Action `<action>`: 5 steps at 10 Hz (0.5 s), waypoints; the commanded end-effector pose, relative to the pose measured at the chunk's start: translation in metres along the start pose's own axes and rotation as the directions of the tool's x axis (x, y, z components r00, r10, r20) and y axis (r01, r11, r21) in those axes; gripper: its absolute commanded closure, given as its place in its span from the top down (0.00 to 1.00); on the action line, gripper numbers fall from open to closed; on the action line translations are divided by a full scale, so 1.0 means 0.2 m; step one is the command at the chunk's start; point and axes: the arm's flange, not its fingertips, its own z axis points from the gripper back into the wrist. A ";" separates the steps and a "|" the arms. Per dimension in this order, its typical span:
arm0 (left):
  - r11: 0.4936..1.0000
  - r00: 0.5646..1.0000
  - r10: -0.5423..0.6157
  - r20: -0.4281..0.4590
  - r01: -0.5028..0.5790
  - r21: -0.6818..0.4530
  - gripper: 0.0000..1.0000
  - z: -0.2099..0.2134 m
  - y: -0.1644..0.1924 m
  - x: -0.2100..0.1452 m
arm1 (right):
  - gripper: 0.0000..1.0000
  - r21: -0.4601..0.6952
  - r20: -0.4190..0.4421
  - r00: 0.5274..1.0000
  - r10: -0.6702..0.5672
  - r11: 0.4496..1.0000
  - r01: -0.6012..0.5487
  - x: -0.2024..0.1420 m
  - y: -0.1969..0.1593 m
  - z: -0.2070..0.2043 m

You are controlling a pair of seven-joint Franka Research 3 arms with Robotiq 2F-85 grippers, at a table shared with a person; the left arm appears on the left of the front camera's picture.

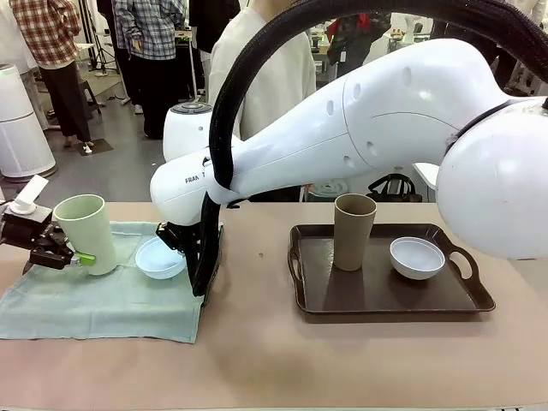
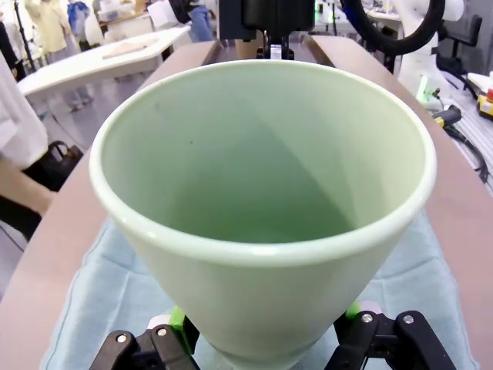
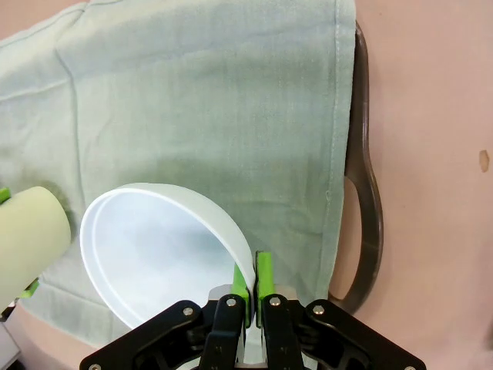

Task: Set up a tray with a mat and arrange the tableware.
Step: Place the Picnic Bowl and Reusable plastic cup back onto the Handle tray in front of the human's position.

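Over the tan table (image 1: 257, 342) now: a dark brown tray (image 1: 385, 310) sits at three o'clock, while at nine o'clock a pale green mat (image 1: 103, 300) drapes a second tray (image 3: 368, 193), its handles peeking out.

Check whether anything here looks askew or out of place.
The green mat lies rumpled over the left tray, hiding all but the handles. The pale green tumbler leans, gripped by the left end effector.
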 end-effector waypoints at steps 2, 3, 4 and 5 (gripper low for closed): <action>1.000 1.000 -0.006 -0.022 0.006 0.016 0.82 -0.05 0.03 -0.03 | 0.05 0.003 -0.028 1.000 0.007 1.000 -0.007 0.00 0.00 -0.03; 1.000 0.999 -0.003 -0.034 0.003 0.001 0.86 -0.07 0.04 -0.03 | 0.05 0.001 -0.028 0.999 0.015 1.000 -0.015 0.01 -0.01 -0.04; 1.000 1.000 -0.004 -0.028 0.004 -0.002 1.00 -0.07 0.04 -0.03 | 0.65 0.001 -0.035 0.999 0.022 1.000 -0.022 0.00 -0.01 -0.04; 1.000 1.000 -0.007 -0.030 0.007 0.002 1.00 -0.04 0.04 -0.01 | 0.65 -0.016 -0.029 0.999 0.019 1.000 -0.020 0.00 -0.01 -0.01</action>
